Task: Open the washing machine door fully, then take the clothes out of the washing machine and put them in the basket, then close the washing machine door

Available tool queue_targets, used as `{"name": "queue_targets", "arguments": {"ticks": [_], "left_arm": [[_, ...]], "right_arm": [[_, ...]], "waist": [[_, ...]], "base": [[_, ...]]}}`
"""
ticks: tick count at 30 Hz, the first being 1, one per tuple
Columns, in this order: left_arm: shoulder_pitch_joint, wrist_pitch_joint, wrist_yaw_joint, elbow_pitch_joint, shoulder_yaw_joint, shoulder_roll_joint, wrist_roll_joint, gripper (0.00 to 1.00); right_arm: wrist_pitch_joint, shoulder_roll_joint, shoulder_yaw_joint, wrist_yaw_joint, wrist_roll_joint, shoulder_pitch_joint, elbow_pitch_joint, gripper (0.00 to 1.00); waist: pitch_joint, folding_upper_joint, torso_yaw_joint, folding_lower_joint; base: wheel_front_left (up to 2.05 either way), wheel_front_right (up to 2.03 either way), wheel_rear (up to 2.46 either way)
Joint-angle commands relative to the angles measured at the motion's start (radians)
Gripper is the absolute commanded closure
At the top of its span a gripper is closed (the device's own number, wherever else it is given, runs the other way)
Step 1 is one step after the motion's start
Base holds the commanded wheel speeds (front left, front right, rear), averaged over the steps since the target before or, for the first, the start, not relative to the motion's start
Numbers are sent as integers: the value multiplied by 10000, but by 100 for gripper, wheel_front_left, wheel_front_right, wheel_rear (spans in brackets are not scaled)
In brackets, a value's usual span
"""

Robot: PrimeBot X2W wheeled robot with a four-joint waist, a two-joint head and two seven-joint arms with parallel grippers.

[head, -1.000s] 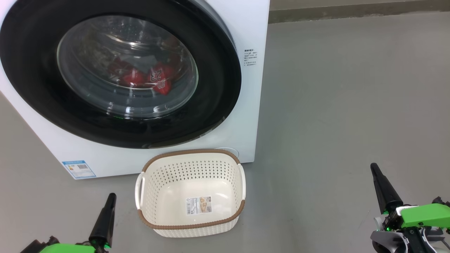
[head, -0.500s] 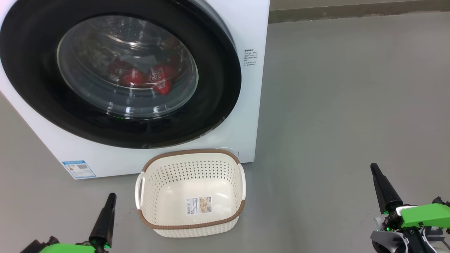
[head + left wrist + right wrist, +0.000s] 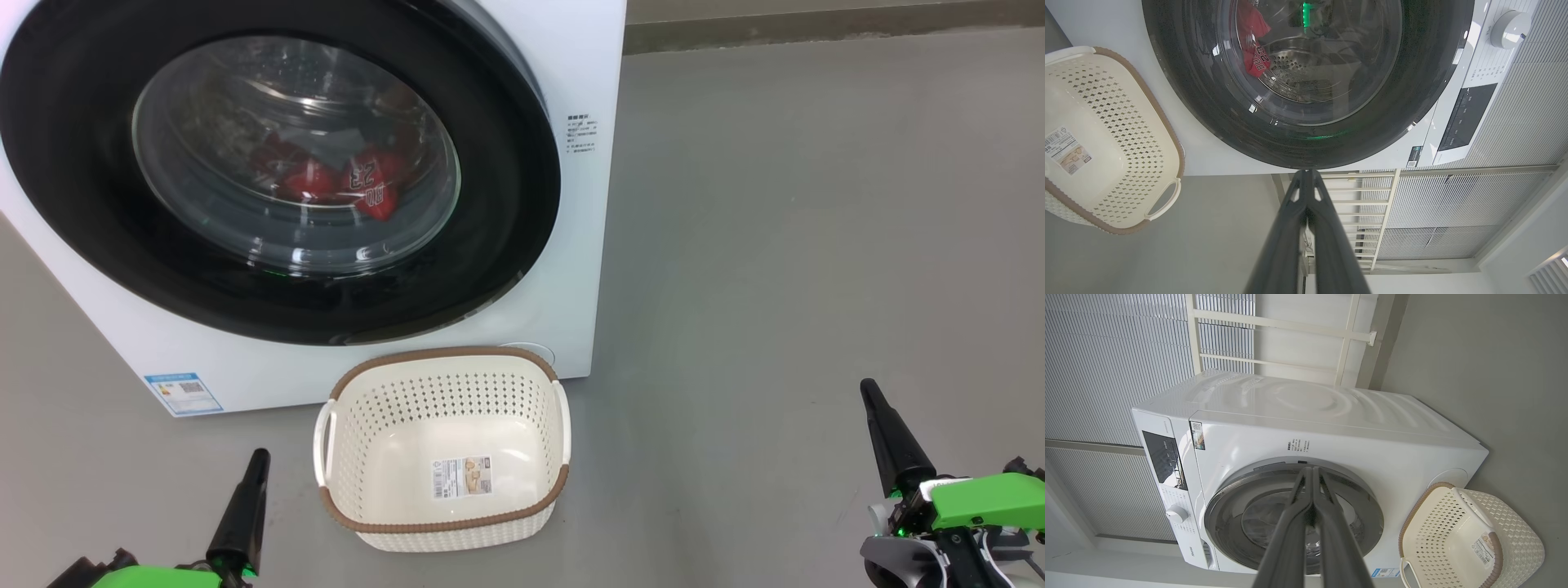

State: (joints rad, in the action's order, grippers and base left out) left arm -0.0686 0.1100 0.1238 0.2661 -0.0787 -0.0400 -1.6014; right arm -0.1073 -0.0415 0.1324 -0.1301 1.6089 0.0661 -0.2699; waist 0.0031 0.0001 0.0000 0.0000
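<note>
Currently idling with left claw (image 3: pixel 260 456) and right claw (image 3: pixel 868 387) pinched closed, empty; risking skidding off the glossy washing machine door (image 3: pixel 506 204) or bumping the basket (image 3: pixel 445 523).

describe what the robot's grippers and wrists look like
The left gripper and right gripper match: each is a pair of long, black fingers tapering to a blunt tip. Seen close in the left wrist view, the fingers have slotted cut-outs near the tips. Behind each gripper sits a bright green casing. The right wrist also has a pale grey mount below the casing.
</note>
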Motion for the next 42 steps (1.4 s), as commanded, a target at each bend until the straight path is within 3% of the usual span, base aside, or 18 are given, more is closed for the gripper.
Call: {"name": "queue_targets", "arguments": {"ticks": [1, 6, 7, 16, 25, 42], "left_arm": [[-393, 29, 69, -213, -346, -102, -76, 100], [-393, 29, 69, -213, -346, -102, -76, 100], [11, -3, -2, 30, 8, 2, 3, 0], [126, -154, -2, 289, 176, 46, 74, 0], [82, -420, 3, 229, 414, -50, 349, 0], [-69, -937, 13, -148, 595, -85, 2651, 0]], "right_arm": [[-55, -87, -191, -6, 2, 418, 252, 100], [-55, -87, -191, -6, 2, 418, 252, 100], [2, 6, -5, -2, -1, -10, -33, 0], [141, 93, -209, -2, -116, -155, -259, 0], [426, -45, -566, -2, -429, -94, -196, 0], [932, -34, -776, -3, -2332, 62, -152, 0]], "waist": [[0, -1, 0, 0], [0, -1, 0, 0], [0, -1, 0, 0], [-21, -1, -7, 22], [-2, -1, -20, 1], [45, -1, -46, 1]], "base": [[0, 0, 0], [0, 0, 0], [0, 0, 0], [0, 0, 0], [0, 0, 0], [0, 0, 0]]}}
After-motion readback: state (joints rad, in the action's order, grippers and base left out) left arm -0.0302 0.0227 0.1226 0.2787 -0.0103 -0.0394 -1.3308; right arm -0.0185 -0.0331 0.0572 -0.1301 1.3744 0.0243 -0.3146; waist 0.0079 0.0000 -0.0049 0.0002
